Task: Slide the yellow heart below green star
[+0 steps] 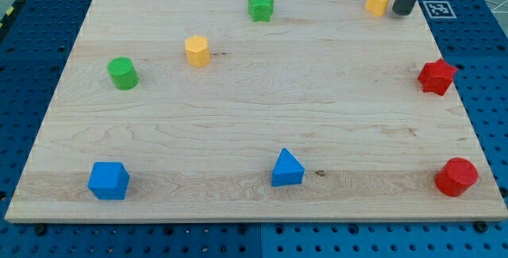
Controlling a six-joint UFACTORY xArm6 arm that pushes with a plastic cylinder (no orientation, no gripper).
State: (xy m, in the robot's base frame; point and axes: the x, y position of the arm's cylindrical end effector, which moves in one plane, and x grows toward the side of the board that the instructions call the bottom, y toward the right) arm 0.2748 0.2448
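Camera view shows you my tip (401, 12) touching the yellow heart (378, 2) near the board's top-right corner, on its right, to shove it leftward toward the green star (260, 6); the bare rod has nothing to open or close.

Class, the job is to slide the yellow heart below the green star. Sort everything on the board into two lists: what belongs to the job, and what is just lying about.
Belongs to the job:
yellow heart
green star
my tip, at the heart's right side

Just lying about:
yellow hexagon
green cylinder
red star
red cylinder
blue cube
blue triangle
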